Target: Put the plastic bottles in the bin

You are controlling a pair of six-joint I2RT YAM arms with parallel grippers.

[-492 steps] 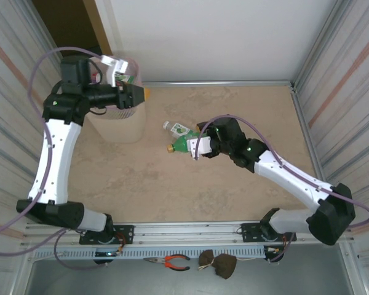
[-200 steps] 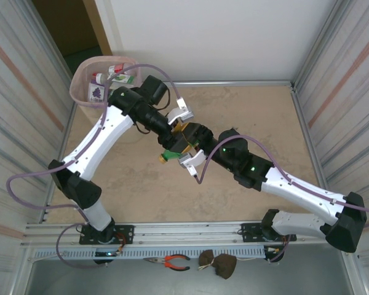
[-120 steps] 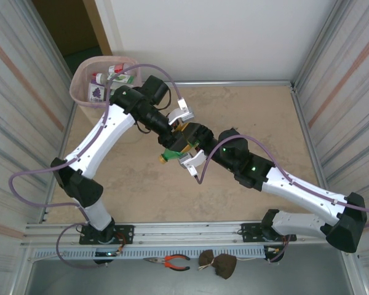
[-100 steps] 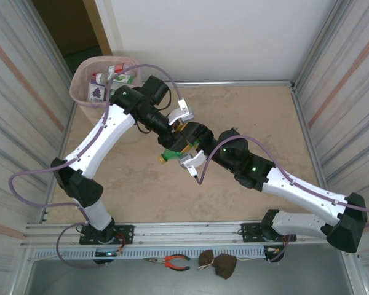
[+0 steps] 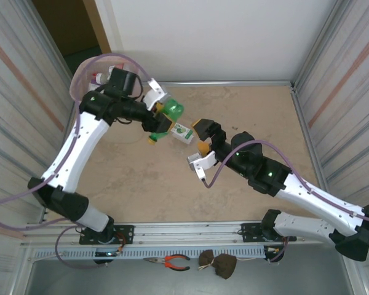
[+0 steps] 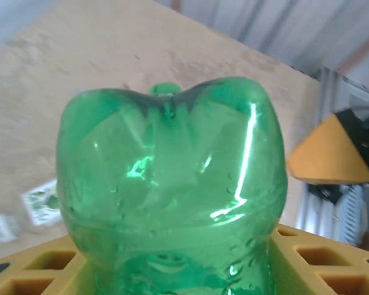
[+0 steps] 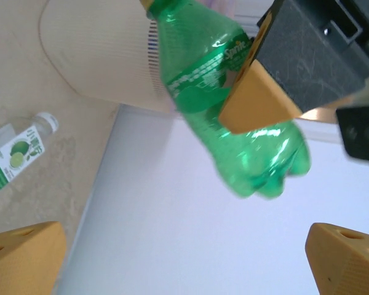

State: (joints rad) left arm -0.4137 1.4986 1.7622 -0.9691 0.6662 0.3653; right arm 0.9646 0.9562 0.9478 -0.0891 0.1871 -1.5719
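Standing at the far-left corner, within the left arm's reach, one bin [image 7: 95, 61] waits; what it holds I cannot count. Left gripper [image 5: 160, 120] clamps one green bottle [image 5: 170, 114] by its middle, aloft, probably to carry it binward. One clear bottle [image 5: 183, 133] lies on the table [image 5: 246, 110]. Right gripper [image 5: 202, 145] hangs wide and empty beside it.

Glossy translucent green plastic bottle [image 6: 172, 184] with bright highlights, matt orange moulded finger pads [image 6: 341, 261] with square recesses, translucent pinkish-beige ribbed plastic bin [image 7: 92, 55], smooth matt beige stone-patterned tabletop [image 5: 252, 110], dull corrugated metal side walls [image 5: 350, 74], glossy white plastic arm shells [image 5: 67, 153]
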